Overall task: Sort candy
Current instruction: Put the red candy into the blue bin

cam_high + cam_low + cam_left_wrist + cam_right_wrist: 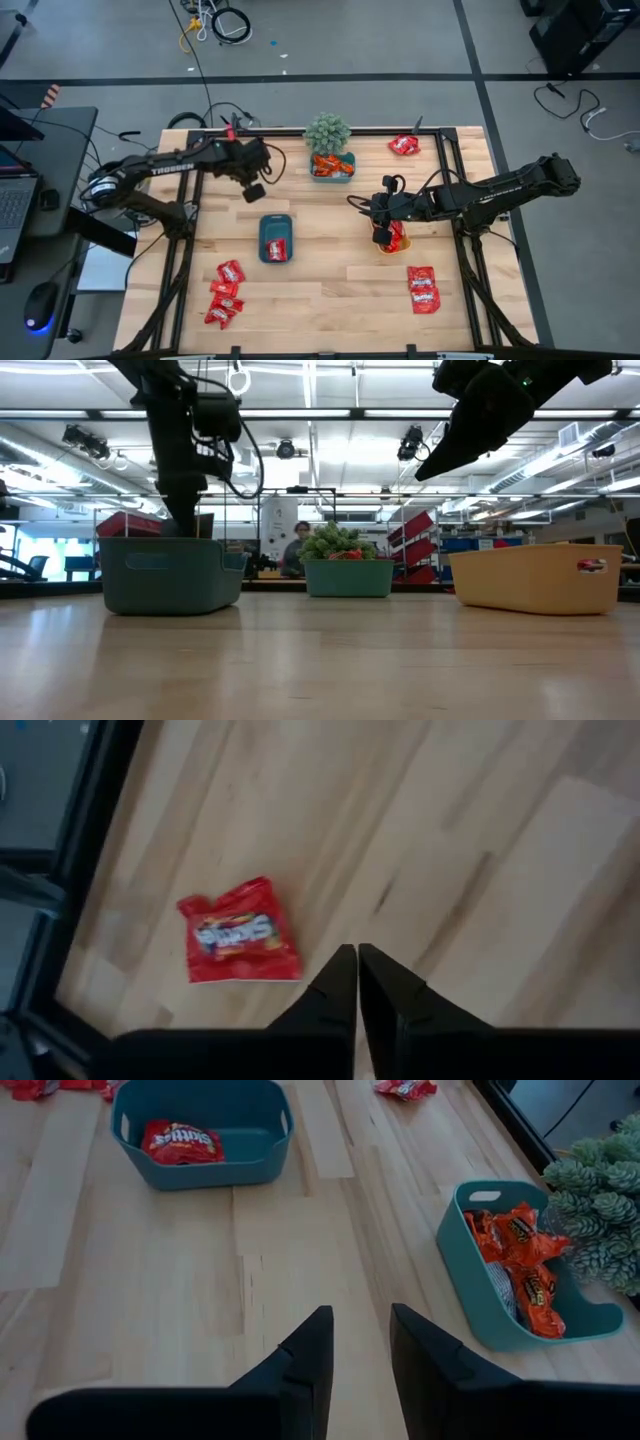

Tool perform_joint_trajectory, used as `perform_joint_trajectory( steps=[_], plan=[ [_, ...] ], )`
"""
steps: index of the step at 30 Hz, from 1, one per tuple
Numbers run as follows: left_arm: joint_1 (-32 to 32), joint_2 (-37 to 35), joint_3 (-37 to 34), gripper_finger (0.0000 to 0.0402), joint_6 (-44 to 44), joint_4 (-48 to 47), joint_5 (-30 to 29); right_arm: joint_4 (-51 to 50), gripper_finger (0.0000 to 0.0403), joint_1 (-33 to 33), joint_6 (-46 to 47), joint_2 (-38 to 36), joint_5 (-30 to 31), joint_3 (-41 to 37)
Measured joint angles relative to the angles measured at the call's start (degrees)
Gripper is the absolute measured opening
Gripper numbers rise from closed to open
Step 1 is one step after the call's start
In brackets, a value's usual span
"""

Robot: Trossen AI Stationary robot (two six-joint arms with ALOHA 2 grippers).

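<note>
Candy lies in red packets at the near left (225,292), the near right (423,289) and the far right (404,145). One red packet (182,1140) lies in the middle teal tray (276,238). Orange packets (520,1265) fill the far teal tray (332,167). My left gripper (255,187) hangs shut and empty over the far left of the table; beyond its fingertips (357,982) a red packet (240,932) lies flat on the wood. My right gripper (383,214) hovers open and empty over the yellow tray (540,578).
A small green potted plant (328,132) stands just behind the far teal tray. The black table frame (90,840) runs close to the packet seen in the left wrist view. Bare wood lies between the trays and along the near middle of the table.
</note>
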Motion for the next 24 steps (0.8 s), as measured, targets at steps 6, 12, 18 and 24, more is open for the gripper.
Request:
perform_joint_trajectory(
  steps=[6, 12, 18, 24],
  plan=[
    [2.92, 3.52, -0.04, 0.0078, 0.78, -0.13, 4.58, -0.04, 0.0095, -0.19, 0.0, 0.0, 0.0, 0.0],
    [5.18, 8.46, -0.04, 0.0158, 2.46, 4.01, 1.36, -0.06, 0.0106, -0.7, 0.2, 0.0, 0.0, 0.0],
    [11.71, 11.15, -0.04, 0.0204, 3.52, 6.24, -0.37, -0.08, 0.0111, -0.68, 0.2, 0.0, 0.0, 0.0],
    [17.25, 13.72, -0.04, 0.0216, 2.35, 8.65, 3.16, -0.08, 0.0112, -0.85, -0.75, 0.0, -0.02, 0.0]
  ],
)
